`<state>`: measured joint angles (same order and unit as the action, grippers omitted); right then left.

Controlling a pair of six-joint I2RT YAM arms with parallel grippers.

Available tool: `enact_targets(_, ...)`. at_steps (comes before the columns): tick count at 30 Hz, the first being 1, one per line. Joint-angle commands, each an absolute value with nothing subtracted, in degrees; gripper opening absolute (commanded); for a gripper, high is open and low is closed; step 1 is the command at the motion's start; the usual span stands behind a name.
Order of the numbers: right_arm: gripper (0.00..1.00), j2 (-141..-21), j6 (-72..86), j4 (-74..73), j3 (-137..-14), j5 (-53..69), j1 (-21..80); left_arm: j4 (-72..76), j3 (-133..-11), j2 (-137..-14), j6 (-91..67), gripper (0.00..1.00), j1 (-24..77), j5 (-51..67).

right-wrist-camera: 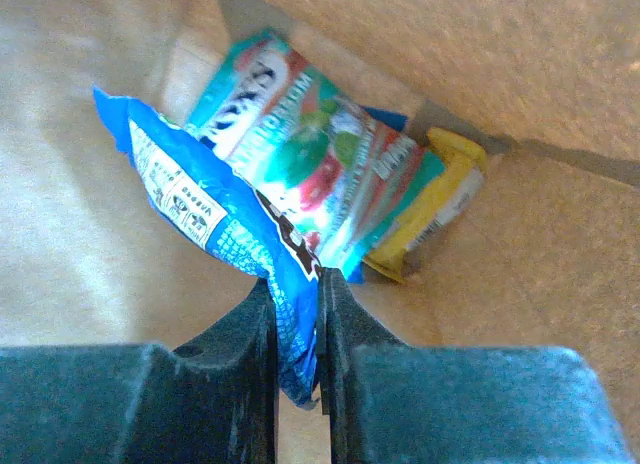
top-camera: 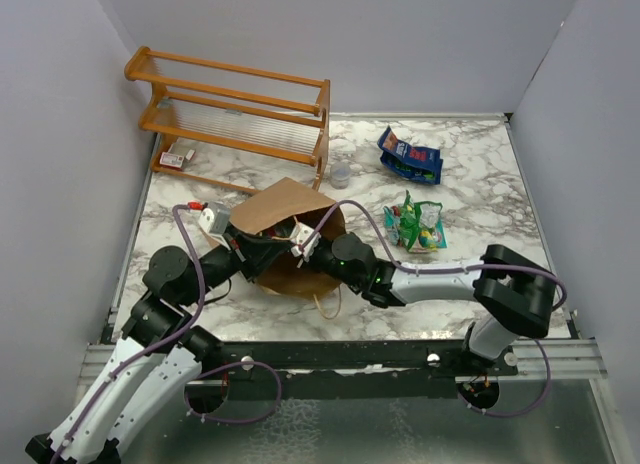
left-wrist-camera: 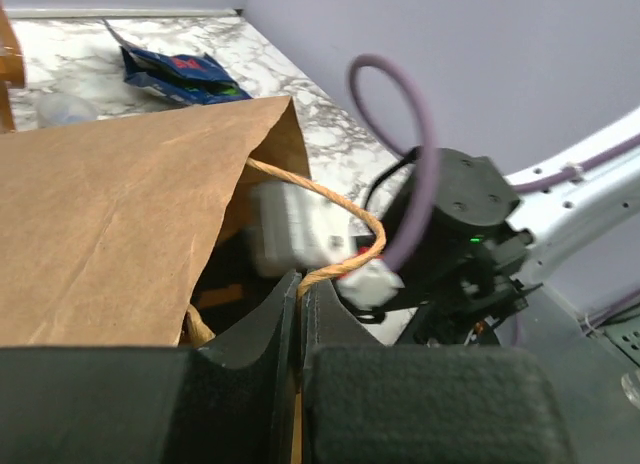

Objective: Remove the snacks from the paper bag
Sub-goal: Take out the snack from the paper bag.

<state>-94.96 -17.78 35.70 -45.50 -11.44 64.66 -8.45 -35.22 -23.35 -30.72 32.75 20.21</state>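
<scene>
Creased brown paper bag (top-camera: 285, 209) at mid tabletop (top-camera: 444, 316), left gripper (left-wrist-camera: 300, 294) clamped on its rope handle. Inside, right gripper (right-wrist-camera: 297, 314) pinches a glossy blue packet (right-wrist-camera: 200, 204); a green packet (right-wrist-camera: 310, 164) and a yellow packet (right-wrist-camera: 440, 204) lie behind.

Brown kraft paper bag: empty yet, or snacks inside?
Not empty. Right wrist view inside the paper bag shows a blue plastic packet pinched by the right gripper, plus a teal packet and a yellow one.

Overhead light: bright, even, diffuse; soft faint shadows around the paper bag (top-camera: 285, 206) on the table (top-camera: 480, 184).
Left wrist focus: white block (left-wrist-camera: 290, 229) at the bag's mouth blurred; left tool (left-wrist-camera: 300, 289) dark, soft.
Right wrist light: warm glow inside the bag; glare on blue packet (right-wrist-camera: 200, 209); right tool (right-wrist-camera: 297, 304) soft-edged.
</scene>
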Motion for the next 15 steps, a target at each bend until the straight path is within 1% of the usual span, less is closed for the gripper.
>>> enact_targets(1, 0.01, -87.92, -15.64, 34.33, -44.22, 0.68, 65.57, -9.70, -37.86, -23.81, -30.79, 0.00, 32.34, 13.72)
enact_targets(4, 0.01, -84.10, -14.56, 31.61, -43.95, 1.88, 65.57, -10.04, -38.90, -24.16, -30.91, 0.00, 32.35, 12.22)
enact_targets(15, 0.01, -70.75, -11.78, 20.50, -43.76, -0.92, 65.55, -9.54, -41.60, -25.05, -29.36, 0.00, 32.34, 8.66)
